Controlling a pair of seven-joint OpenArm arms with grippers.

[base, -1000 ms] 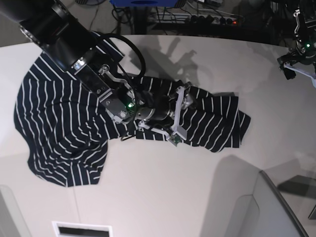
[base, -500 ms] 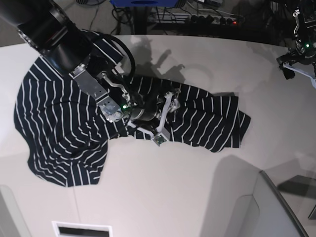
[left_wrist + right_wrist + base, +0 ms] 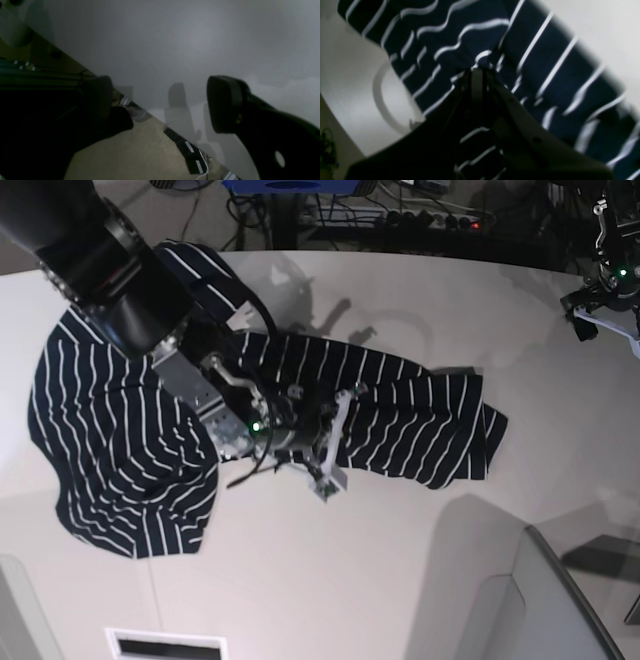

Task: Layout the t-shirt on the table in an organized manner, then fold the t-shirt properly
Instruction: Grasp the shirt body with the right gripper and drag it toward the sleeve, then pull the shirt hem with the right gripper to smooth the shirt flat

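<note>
The t-shirt (image 3: 300, 395) lies crumpled across the table (image 3: 400, 580). Right gripper (image 3: 477, 71): fingers closed on a pinch of the striped fabric at mid-shirt. Left gripper (image 3: 160, 102): fingers open, empty, at the table's far edge.

Risk: the pinch looks thin and may slip, or a pull may drag the bunched cloth without spreading it.

No legible writing anywhere.

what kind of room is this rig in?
Looks like a robotics lab or workshop, not a home. A large white table carries a two-arm setup handling a striped t-shirt, and behind it cables and power strips sprawl on the floor.
</note>
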